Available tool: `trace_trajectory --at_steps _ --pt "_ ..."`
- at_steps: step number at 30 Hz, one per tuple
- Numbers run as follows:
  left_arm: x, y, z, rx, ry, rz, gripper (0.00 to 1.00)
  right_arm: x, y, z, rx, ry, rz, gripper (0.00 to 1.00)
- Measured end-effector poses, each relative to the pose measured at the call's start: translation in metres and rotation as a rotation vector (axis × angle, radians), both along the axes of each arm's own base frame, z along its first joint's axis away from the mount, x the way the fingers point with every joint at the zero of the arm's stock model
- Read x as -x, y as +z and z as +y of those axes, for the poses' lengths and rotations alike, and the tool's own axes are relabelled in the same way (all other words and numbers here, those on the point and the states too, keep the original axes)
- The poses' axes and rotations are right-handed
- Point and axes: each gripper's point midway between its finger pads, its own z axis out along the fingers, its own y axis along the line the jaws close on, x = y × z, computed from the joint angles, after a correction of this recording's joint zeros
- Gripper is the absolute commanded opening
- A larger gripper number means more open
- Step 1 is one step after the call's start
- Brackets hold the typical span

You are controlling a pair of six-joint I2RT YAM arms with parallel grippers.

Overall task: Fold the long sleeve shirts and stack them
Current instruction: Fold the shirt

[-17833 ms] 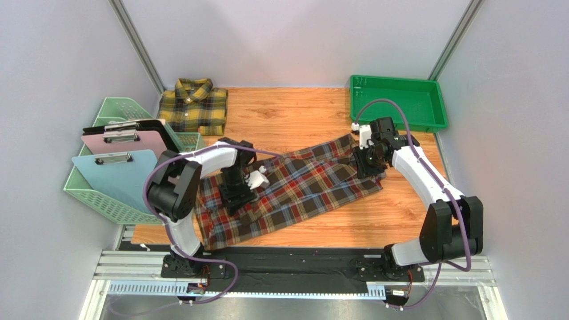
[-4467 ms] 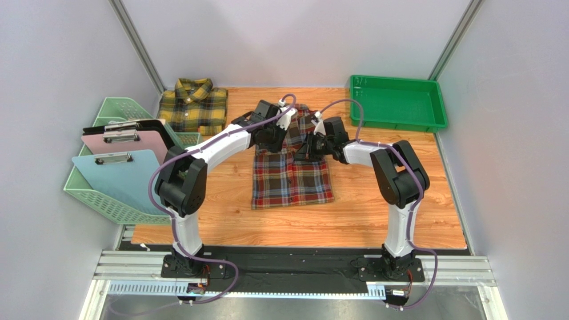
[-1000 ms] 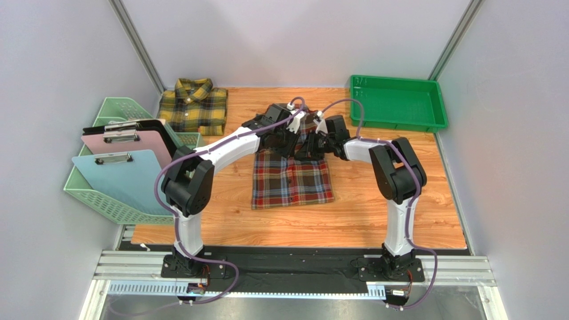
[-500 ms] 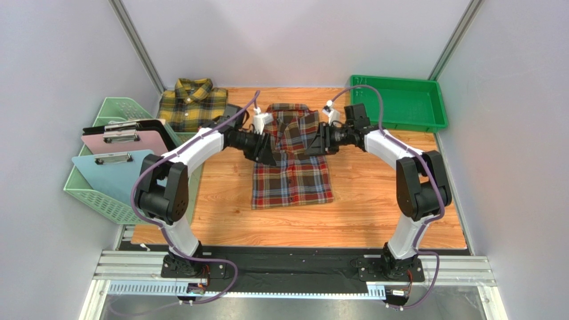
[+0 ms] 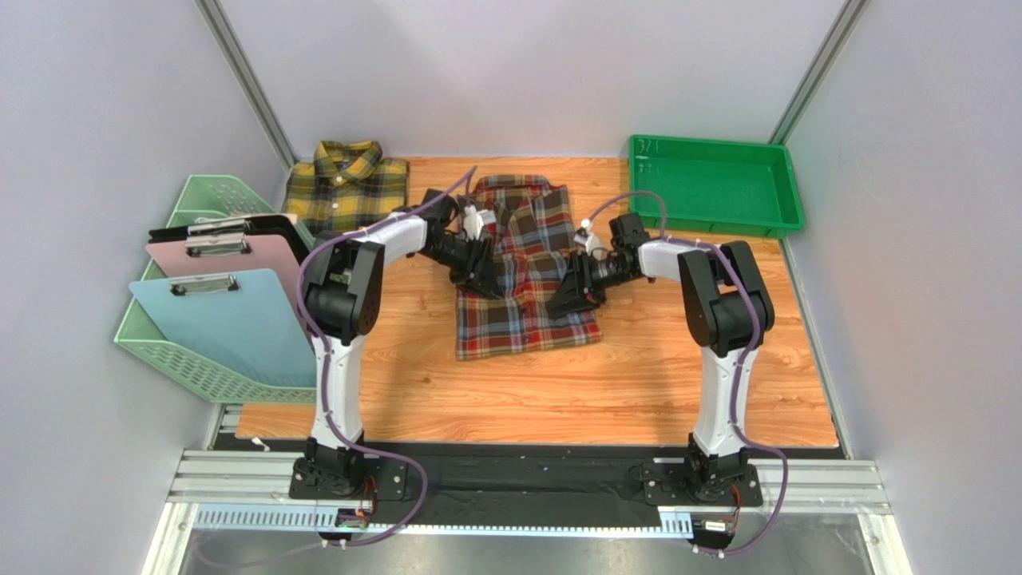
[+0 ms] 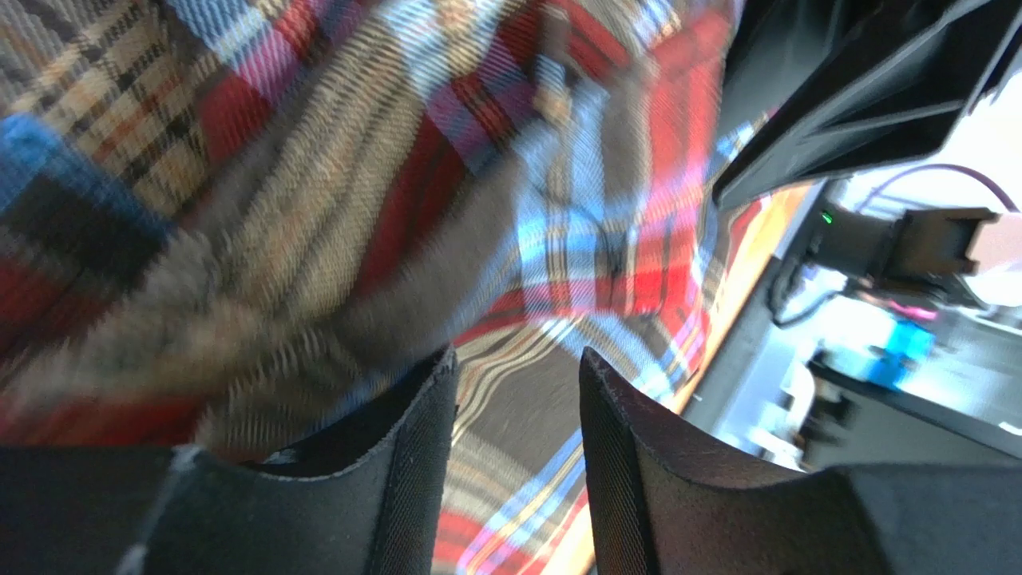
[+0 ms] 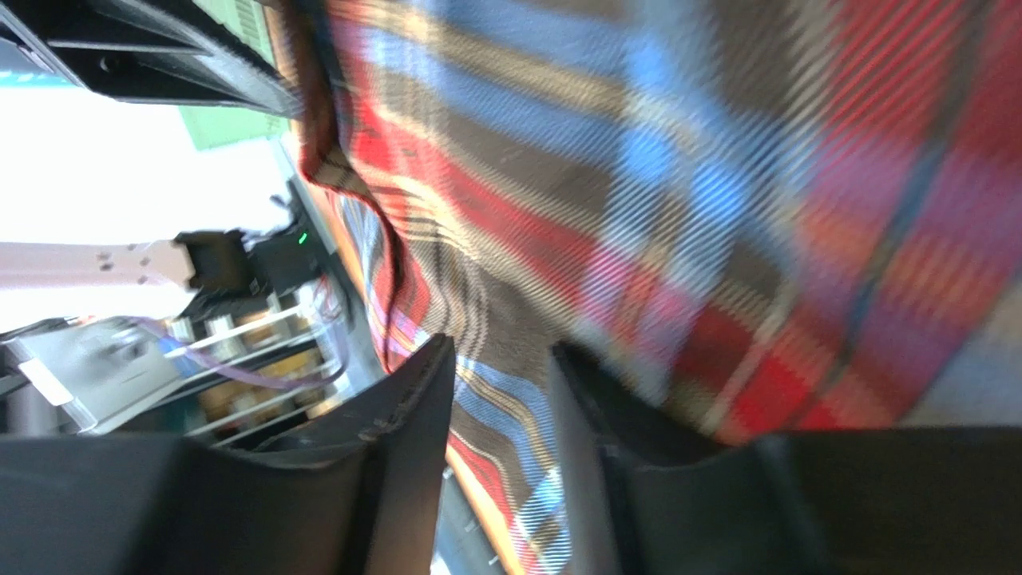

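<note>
The red, brown and navy plaid shirt (image 5: pixel 528 324) lies in the middle of the wooden table, collar at the far end, its upper part mostly flat between my arms. My left gripper (image 5: pixel 490 273) is at the shirt's left side. My right gripper (image 5: pixel 566 297) is at its right side. In the left wrist view the jaws (image 6: pixel 516 359) stand narrowly apart with the plaid cloth (image 6: pixel 360 180) beneath and beyond the fingers. The right wrist view shows the same: gripper (image 7: pixel 502 347), cloth (image 7: pixel 720 180). The yellow and dark plaid shirt (image 5: pixel 348 189) lies folded at the back left.
A light green basket (image 5: pixel 180 347) at the left holds pink (image 5: pixel 228 258), blue (image 5: pixel 222 318) and black clipboards. A green tray (image 5: pixel 720 180) stands at the back right. Grey walls close in the table on three sides.
Both grippers have come nearer and closer together along the shirt's sides. The red shirt has shifted slightly.
</note>
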Motion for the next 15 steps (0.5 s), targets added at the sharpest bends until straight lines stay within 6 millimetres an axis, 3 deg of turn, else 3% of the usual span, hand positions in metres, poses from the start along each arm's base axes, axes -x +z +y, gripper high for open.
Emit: trace_trajectory --at_steps 3,5,8,11,13,15 --pt "-0.014 0.014 0.006 0.023 -0.003 -0.071 0.56 -0.02 0.013 -0.001 0.004 -0.007 -0.084 0.61" --pt "-0.006 0.028 0.011 0.055 -0.003 -0.1 0.69 -0.018 0.027 -0.001 -0.008 -0.016 -0.112 0.68" --pt "0.028 0.06 0.01 0.125 0.0 -0.112 0.75 0.009 0.061 0.003 -0.051 -0.005 -0.156 0.69" --pt "0.07 0.092 -0.008 0.213 -0.022 -0.132 0.79 0.04 0.092 0.019 -0.109 0.059 -0.223 0.65" --pt "0.094 0.102 -0.027 0.261 -0.062 -0.139 0.77 0.053 0.098 0.031 -0.139 0.109 -0.245 0.62" --pt "0.112 0.101 -0.053 0.298 -0.107 -0.11 0.75 0.063 0.088 0.043 -0.15 0.152 -0.221 0.59"
